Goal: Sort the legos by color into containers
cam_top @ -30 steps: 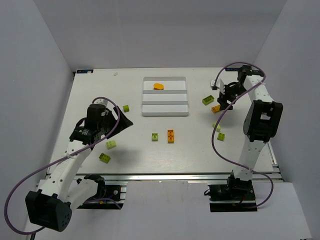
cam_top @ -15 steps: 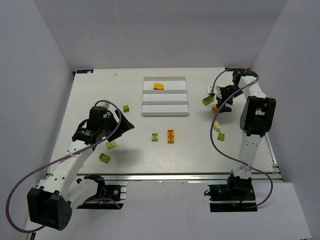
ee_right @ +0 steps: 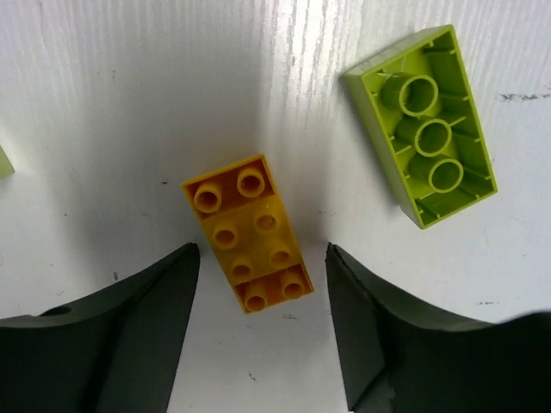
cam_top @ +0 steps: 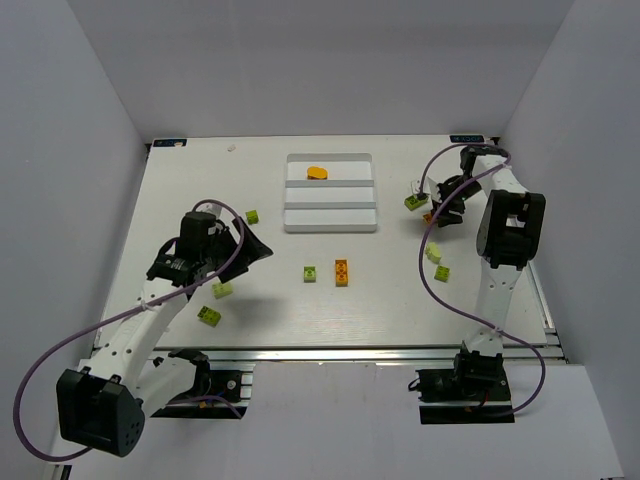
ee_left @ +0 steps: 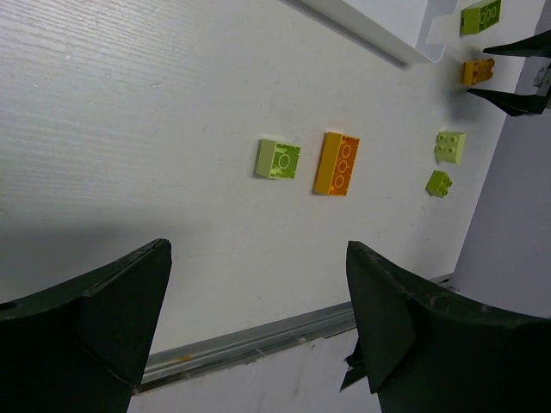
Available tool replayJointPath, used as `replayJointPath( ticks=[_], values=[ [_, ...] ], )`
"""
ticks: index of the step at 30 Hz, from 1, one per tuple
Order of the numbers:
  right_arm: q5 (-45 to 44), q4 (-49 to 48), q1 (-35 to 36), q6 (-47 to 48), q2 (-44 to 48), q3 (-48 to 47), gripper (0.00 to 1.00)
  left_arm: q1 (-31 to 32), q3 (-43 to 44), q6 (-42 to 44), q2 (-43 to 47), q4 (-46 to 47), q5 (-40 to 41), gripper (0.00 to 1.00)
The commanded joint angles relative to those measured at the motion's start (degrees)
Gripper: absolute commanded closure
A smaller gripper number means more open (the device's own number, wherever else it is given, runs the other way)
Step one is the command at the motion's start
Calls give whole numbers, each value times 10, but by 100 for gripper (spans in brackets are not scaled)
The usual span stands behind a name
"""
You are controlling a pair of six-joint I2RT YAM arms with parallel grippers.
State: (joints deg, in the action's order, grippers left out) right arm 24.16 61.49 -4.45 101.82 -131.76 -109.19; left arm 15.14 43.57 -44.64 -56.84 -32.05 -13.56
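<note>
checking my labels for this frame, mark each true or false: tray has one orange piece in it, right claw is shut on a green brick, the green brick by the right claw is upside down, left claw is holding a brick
1. The tray has one orange piece in it. True; it lies in the far compartment.
2. The right claw is shut on a green brick. False: it is open and straddles an orange brick, with a gap on each side.
3. The green brick by the right claw is upside down. True; its hollow underside faces up.
4. The left claw is holding a brick. False: it is open, with nothing between its fingers.
</note>
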Motion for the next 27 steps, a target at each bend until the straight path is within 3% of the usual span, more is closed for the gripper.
replayJointPath(
  ticks=[1, 3, 4, 7, 10, 14, 18, 20, 21, 27],
  values=[
    [-15, 29, 2, 23, -13, -13, 37, 2, -6, -6, -6, 21, -22, 8],
    [-14, 42, 3, 26, -14, -14, 55, 2, -6, -9, -9, 24, -25, 8],
    [-13, 46, 2, 29, -10, -14, 74, 2, -6, -10, -9, 26, -26, 8],
    [16, 59, 1, 26, 6, -14, 85, 2, -4, -11, -10, 30, -29, 8],
    [82, 54, 10, -11, 64, -17, 88, 7, -9, -11, -13, 39, -37, 8],
    [145, -25, 66, -158, 127, -10, 88, 7, -22, -13, -22, 56, -46, 8],
    [111, -194, 138, -411, 158, 16, 88, 17, -20, -12, -44, 67, -52, 8],
    [74, -289, 179, -484, 148, 17, 88, 23, -13, -10, -58, 67, -51, 8],
    [63, -311, 189, -539, 138, -4, 90, 23, -10, -9, -63, 65, -50, 8],
    [-21, -394, 235, -659, -6, -162, 88, 35, -5, -10, -69, 72, -38, 8]
  ],
)
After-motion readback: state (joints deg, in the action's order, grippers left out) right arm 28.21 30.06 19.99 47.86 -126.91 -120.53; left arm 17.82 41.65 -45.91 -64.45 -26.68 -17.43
